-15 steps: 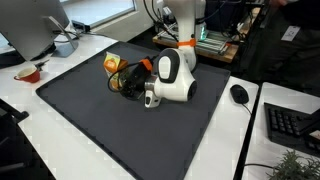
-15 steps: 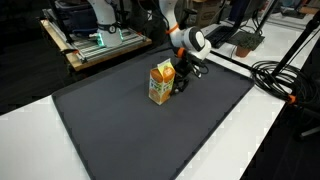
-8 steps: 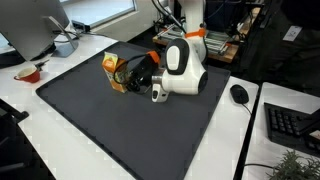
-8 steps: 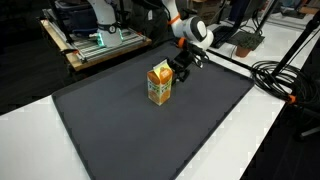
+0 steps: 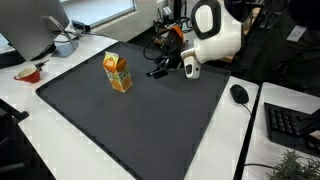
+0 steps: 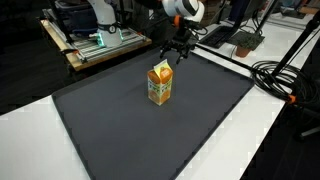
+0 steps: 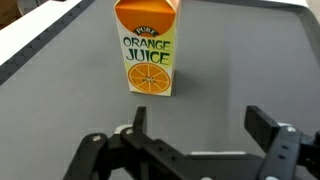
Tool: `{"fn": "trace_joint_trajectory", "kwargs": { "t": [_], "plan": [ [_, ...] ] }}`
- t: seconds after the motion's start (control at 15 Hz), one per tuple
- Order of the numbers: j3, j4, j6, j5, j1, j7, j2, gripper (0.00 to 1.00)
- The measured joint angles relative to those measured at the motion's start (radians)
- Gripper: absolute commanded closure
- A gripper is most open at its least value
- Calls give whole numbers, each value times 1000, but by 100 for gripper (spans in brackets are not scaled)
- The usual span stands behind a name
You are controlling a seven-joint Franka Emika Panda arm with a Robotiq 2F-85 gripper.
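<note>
Above the dark mat (image 5: 130,130) | jaws spread wide, empty | orange juice carton (image 7: 150,48) upright, apart from them.

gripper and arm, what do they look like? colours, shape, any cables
The arm has a smooth, rounded white shell with a dark round cap, and an orange band near the wrist. The gripper is matte black, with two angular linkage fingers. Thin dark cables loop beside the wrist. No readable markings show.
</note>
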Motion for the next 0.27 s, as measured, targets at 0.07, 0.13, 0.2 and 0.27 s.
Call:
{"fn": "trace_joint_trajectory", "kwargs": {
  "t": [0.07,0.13,0.2,0.27],
  "plan": [
    [12,-54,46,12,-1,26,-52,0],
    [22,-107,91,36,-2,54,-106,0],
    [31,-160,135,58,-2,84,-160,0],
    [39,-213,176,75,0,112,-215,0]
  ]
}}
